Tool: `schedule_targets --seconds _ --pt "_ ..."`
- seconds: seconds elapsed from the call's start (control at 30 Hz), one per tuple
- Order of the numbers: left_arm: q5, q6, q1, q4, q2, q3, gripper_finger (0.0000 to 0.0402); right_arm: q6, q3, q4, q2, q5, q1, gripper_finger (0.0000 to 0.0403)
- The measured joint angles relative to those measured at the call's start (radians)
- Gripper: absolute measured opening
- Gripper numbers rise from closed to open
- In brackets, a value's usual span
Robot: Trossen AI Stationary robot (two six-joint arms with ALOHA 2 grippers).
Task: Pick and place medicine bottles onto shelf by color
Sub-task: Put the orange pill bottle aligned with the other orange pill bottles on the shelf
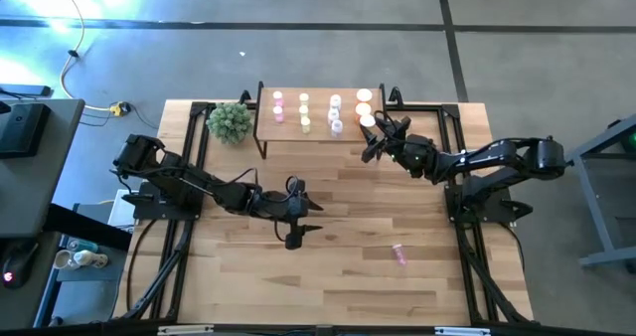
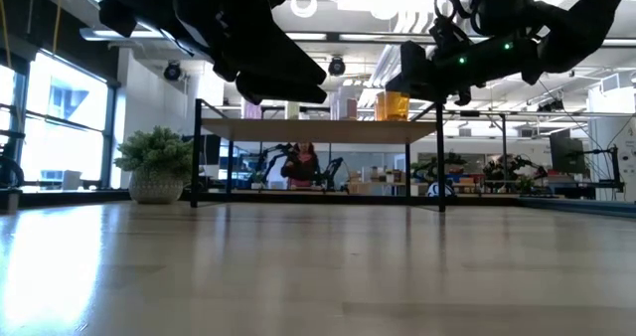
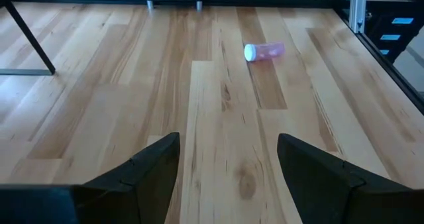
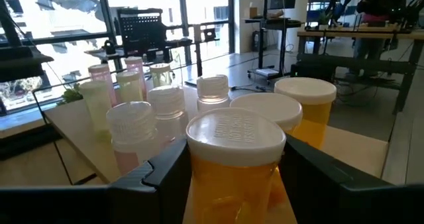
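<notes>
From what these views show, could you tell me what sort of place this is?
Probably a robotics lab in an open office: more robot arms on benches behind the table, big windows, exposed ceiling lights.

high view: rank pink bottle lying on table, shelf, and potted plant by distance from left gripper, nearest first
From the left gripper, open over mid-table:
1. Shelf, at the table's far edge; its near edge is closest.
2. Pink bottle, lying on its side on the bare table toward the right arm's side.
3. Potted plant, at the shelf's left end.

The last two are nearly a tie.
</notes>
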Motion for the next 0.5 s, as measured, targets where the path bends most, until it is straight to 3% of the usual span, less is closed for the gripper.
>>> schedule_targets --seconds 0.5 --pt "0.0 0.0 0.0 0.0 0.0 0.0 0.0243 -0.047 0.0 -0.017 0.0 -0.053 0.0 0.0221"
